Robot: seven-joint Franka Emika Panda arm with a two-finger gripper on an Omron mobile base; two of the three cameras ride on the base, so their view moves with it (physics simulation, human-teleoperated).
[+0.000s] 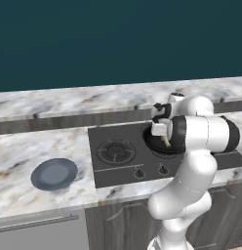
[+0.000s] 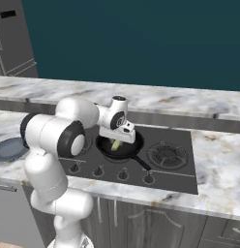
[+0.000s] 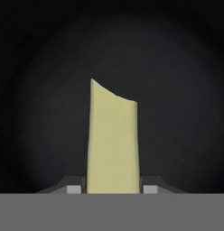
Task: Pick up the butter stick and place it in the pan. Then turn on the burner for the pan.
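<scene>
The butter (image 3: 113, 140) stands nearest the hand camera, clamped between the 2 fingertips (image 3: 74, 188) of the gripper (image 3: 112, 189), whose jaws are narrow around it. It hangs above the dark floor of the pan (image 2: 123, 147) on the stove (image 2: 180, 174). A plate (image 1: 54, 174) lies on the counter (image 1: 25, 146), well apart.

The marbled worktop (image 1: 25, 146) carries a black cooktop (image 1: 118, 168) at its front edge and a blue-grey plate (image 1: 54, 174) well apart.
</scene>
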